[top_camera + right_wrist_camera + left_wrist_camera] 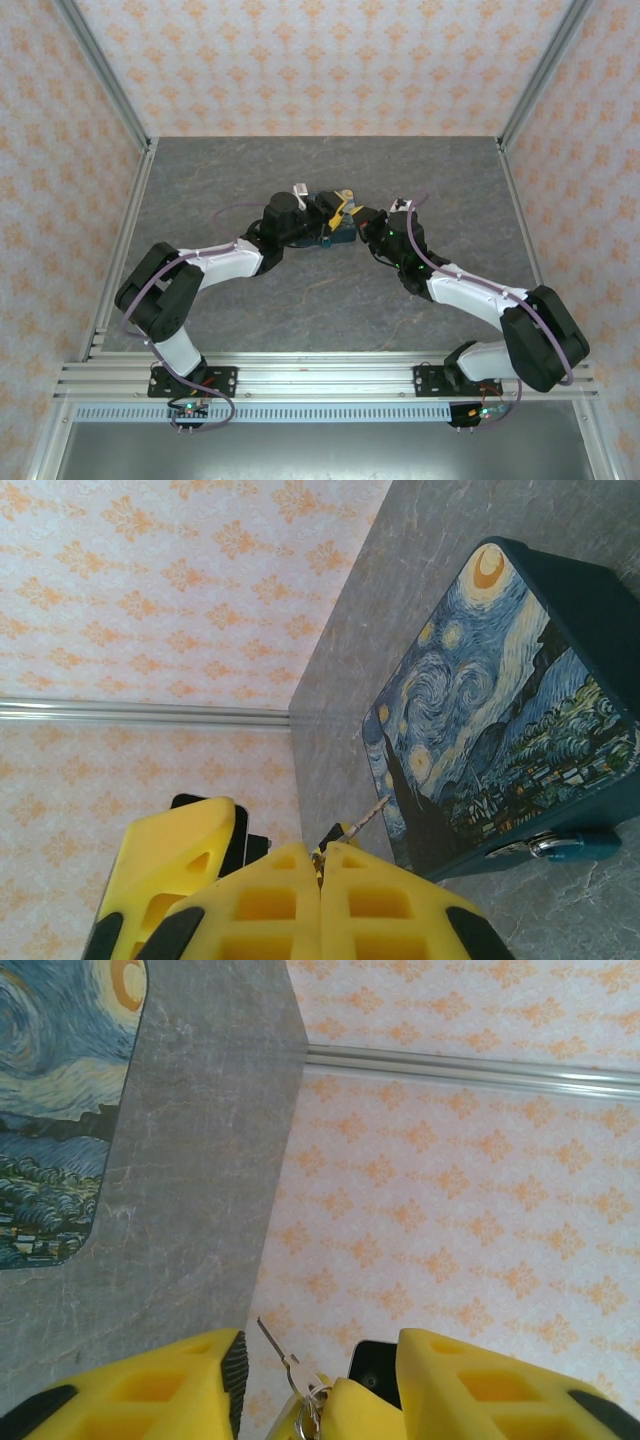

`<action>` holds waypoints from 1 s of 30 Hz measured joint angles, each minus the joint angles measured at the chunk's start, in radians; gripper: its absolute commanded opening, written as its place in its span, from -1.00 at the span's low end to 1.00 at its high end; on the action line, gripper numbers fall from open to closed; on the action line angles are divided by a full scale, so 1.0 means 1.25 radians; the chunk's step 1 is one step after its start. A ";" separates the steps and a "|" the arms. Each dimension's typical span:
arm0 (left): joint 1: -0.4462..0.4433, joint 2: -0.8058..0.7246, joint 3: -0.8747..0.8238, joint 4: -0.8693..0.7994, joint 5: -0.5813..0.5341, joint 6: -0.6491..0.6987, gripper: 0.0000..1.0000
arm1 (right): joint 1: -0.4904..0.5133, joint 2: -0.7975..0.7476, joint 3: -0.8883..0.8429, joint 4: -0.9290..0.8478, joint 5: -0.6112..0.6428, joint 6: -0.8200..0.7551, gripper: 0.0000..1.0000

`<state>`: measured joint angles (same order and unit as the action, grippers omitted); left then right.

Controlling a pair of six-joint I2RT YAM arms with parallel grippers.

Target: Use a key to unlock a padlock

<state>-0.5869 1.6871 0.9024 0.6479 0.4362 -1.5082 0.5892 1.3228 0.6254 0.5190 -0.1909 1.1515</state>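
My right pincer (322, 855), closed on the thin metal key (365, 812), had the tiny bluish-teal metal padlock (575, 845) at three o'clock in its wrist view, lying nine-to-three.

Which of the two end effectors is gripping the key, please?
The right end effector: it is shut on the key, while the left end effector stands open.

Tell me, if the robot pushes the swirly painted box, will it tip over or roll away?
The box looks wider than it is tall and sits flat on the table, so it would probably slide, not tip. Its flat sides mean it likely won't roll. The little padlock on its side might jiggle.
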 measured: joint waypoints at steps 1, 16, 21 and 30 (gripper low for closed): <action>-0.002 0.000 0.000 0.000 -0.001 -0.002 -0.29 | 0.000 0.000 0.000 0.001 0.000 0.000 -1.00; -0.016 0.009 0.011 0.000 -0.014 -0.002 -0.70 | 0.001 0.002 0.000 0.012 0.001 0.003 -1.00; -0.016 0.016 0.012 0.003 -0.017 -0.002 -0.83 | 0.003 0.002 0.000 0.011 0.000 0.003 -1.00; -0.016 0.018 0.012 0.012 -0.020 -0.004 -1.00 | 0.003 0.002 0.000 0.011 0.003 0.003 -1.00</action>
<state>-0.6071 1.7092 0.9176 0.6628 0.4110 -1.5135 0.5930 1.3251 0.6254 0.5323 -0.1867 1.1549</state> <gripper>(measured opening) 0.044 0.040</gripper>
